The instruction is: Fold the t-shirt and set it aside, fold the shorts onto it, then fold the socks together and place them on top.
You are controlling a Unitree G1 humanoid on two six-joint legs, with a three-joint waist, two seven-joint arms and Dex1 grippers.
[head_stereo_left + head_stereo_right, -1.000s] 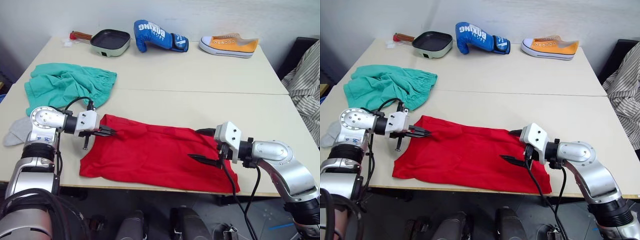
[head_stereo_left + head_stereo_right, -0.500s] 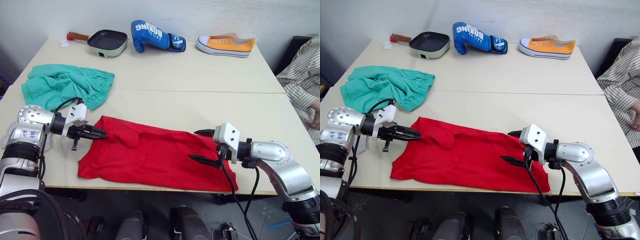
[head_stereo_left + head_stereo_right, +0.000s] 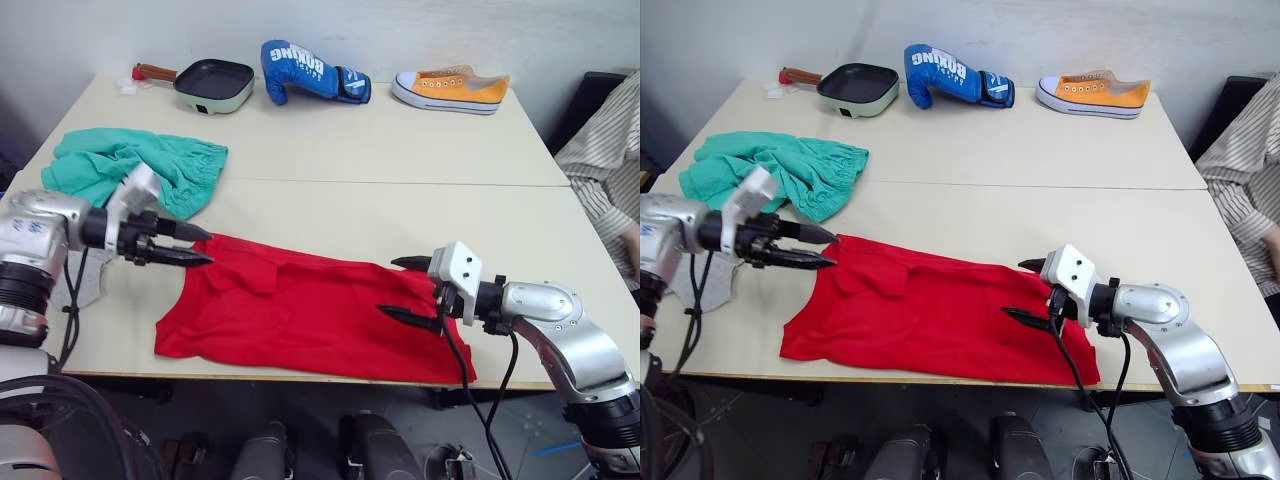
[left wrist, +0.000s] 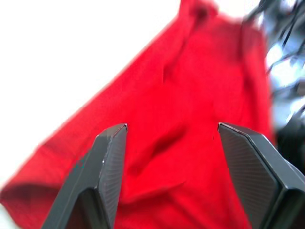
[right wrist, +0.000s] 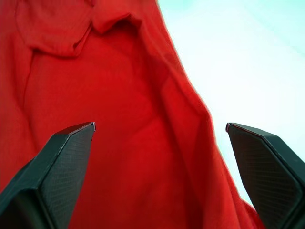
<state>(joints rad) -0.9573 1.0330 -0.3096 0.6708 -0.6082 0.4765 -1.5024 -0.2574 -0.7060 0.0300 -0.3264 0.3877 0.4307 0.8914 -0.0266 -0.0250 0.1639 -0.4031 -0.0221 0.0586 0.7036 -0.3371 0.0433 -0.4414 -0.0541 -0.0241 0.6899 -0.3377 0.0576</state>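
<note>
Since a second ago the left pincer has been drawn back leftward off the t-shirt; it is now seen at the shirt's far-left corner, just beside the cloth, fingers parted a little and nothing held. A small fold is left on the shirt near that corner. The right pincer is unchanged, held wide open over the shirt's right end, one finger above the far edge and one over the cloth, nothing gripped. The camera has also shifted slightly, so the small drift of the far objects is not counted as motion.

Judged meaning: the shirt has been let go and is lying stretched left-right along the near part of the table, half-folded at most; the first fold is not finished and a fresh grasp is likely needed.

The shorts are lying bunched at far left, untouched; the socks are partly seen at the left edge beneath the left arm.

In the head views the whole layout is given, plus a pan, a boxing glove, a sneaker at the far edge and a person's striped sleeve at right. In the wrist views the finger gaps are confirmed, red cloth is seen between them, with wrinkles not readable from above
</note>
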